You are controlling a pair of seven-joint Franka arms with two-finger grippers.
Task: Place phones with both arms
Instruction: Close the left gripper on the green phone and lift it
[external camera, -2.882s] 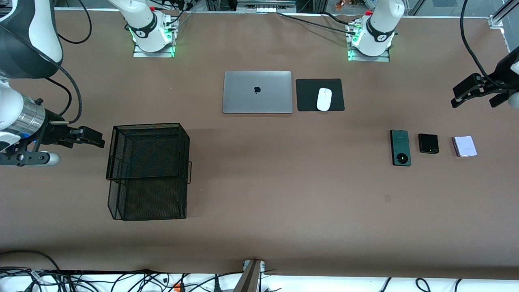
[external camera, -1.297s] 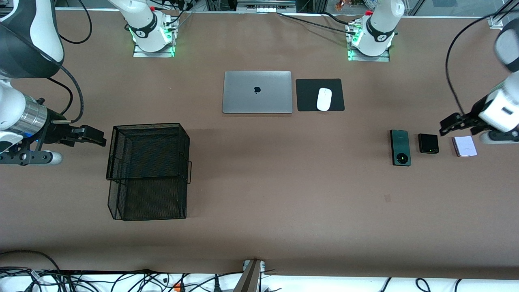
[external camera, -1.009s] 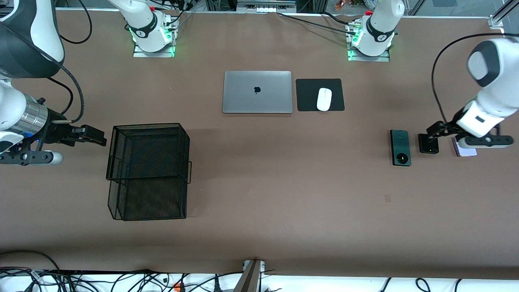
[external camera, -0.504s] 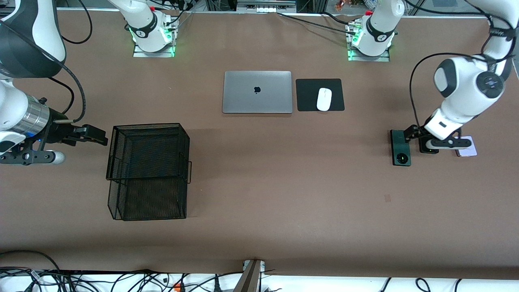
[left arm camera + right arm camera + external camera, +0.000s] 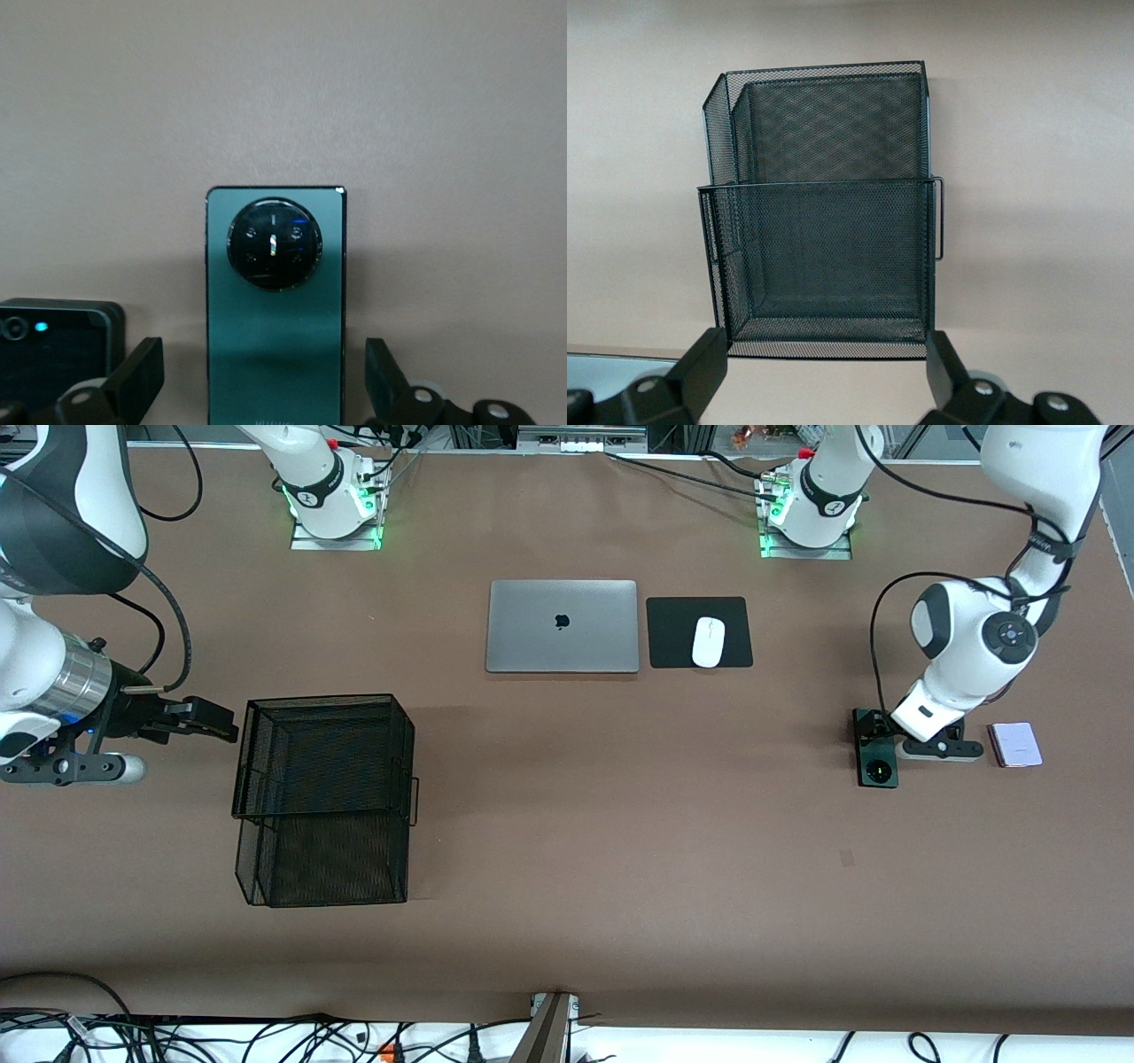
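Observation:
The long dark-green phone (image 5: 878,765) lies flat toward the left arm's end of the table, its round camera ring nearest the front camera. My left gripper (image 5: 873,726) hangs low over its other end, open, and in the left wrist view its fingers (image 5: 142,382) straddle the green phone (image 5: 275,310) without touching it. The black phone (image 5: 51,352) lies beside it, hidden under the wrist in the front view. The pale pink-white phone (image 5: 1015,744) lies closest to the table's end. My right gripper (image 5: 213,724) waits open and empty beside the mesh basket (image 5: 324,701).
The black wire basket (image 5: 824,257) has two stepped tiers and stands toward the right arm's end. A closed silver laptop (image 5: 562,626) and a white mouse (image 5: 708,641) on a black pad (image 5: 673,633) lie near the arms' bases.
My left arm has come almost straight down over the green phone. The right arm has hardly moved.

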